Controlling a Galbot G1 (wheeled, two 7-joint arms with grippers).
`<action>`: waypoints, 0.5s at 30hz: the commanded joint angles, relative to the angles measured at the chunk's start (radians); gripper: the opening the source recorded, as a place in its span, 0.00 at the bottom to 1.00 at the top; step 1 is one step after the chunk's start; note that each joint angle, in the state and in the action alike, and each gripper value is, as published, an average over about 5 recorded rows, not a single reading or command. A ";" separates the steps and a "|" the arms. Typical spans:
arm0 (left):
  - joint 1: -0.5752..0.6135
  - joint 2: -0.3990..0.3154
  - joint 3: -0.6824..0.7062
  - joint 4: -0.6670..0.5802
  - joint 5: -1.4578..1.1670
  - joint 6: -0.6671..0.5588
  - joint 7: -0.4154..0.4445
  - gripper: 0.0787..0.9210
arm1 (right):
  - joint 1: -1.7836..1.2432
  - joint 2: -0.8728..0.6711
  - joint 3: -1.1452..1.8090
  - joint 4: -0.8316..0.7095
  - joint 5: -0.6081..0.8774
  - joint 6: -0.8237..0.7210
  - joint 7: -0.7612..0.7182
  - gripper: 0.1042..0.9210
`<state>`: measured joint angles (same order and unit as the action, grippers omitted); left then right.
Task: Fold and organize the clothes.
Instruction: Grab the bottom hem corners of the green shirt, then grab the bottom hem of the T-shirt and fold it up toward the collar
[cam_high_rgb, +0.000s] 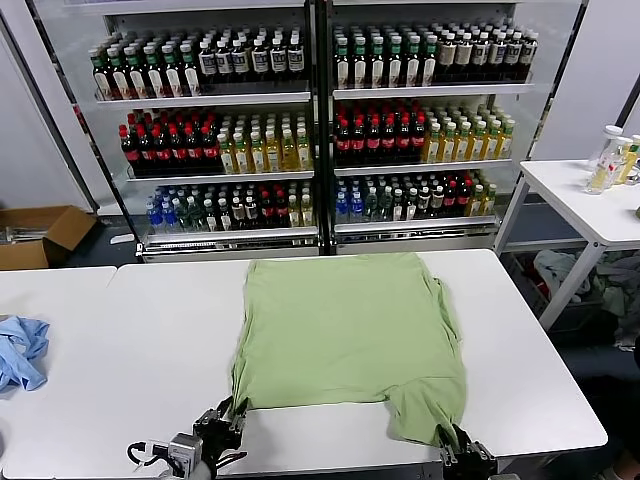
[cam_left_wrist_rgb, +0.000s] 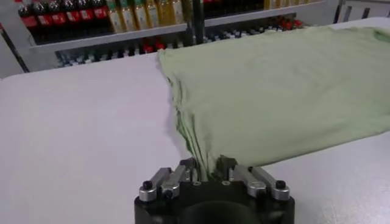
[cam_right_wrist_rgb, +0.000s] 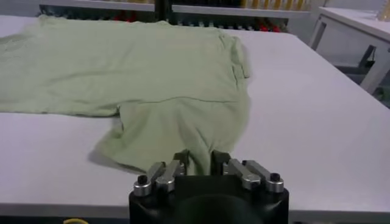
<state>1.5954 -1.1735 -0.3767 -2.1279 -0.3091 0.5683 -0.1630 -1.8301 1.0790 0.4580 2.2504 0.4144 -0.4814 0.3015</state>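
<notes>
On the white table (cam_high_rgb: 150, 340), the light green shirt (cam_high_rgb: 350, 330) lies flat around the centre, with its near edge toward six o'clock and the bottle shelves (cam_high_rgb: 310, 130) beyond it at twelve. At about seven o'clock of the cloth, the left gripper (cam_high_rgb: 222, 425) sits low at the table's near edge, its jaws still closing on the shirt's near-left corner; the left wrist view shows several stacked layers of fabric between the fingers (cam_left_wrist_rgb: 186, 170). At about five o'clock, the right gripper (cam_high_rgb: 462, 457) is likewise low and level with the tabletop, jaws still closing on the tip of the cloth that droops toward the near-right edge; its fingers (cam_right_wrist_rgb: 183, 163) take in only a narrow tongue of fabric.

That narrow bite is the main risk: if both arms lift and carry the hem toward twelve o'clock, the right corner may slip free, leaving the fold skewed. The left pinch may hold only some of the layers, so the lower ones could drag and bunch. Uneven lifting would also wrinkle the panel. A light blue garment (cam_high_rgb: 20, 350) lies well apart at nine o'clock.
</notes>
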 joint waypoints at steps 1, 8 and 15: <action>0.003 -0.001 -0.020 -0.017 -0.101 0.008 0.007 0.17 | 0.005 0.001 0.004 0.008 0.008 0.005 0.000 0.05; 0.052 -0.004 -0.104 -0.121 -0.225 -0.009 0.010 0.01 | -0.023 -0.045 0.084 0.079 0.047 0.052 -0.019 0.00; 0.108 0.009 -0.204 -0.261 -0.335 -0.006 0.009 0.01 | -0.048 -0.090 0.195 0.159 0.117 0.079 -0.024 0.00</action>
<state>1.6667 -1.1650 -0.5024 -2.2757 -0.5282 0.5680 -0.1564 -1.8489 1.0024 0.5918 2.3537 0.5108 -0.4206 0.2855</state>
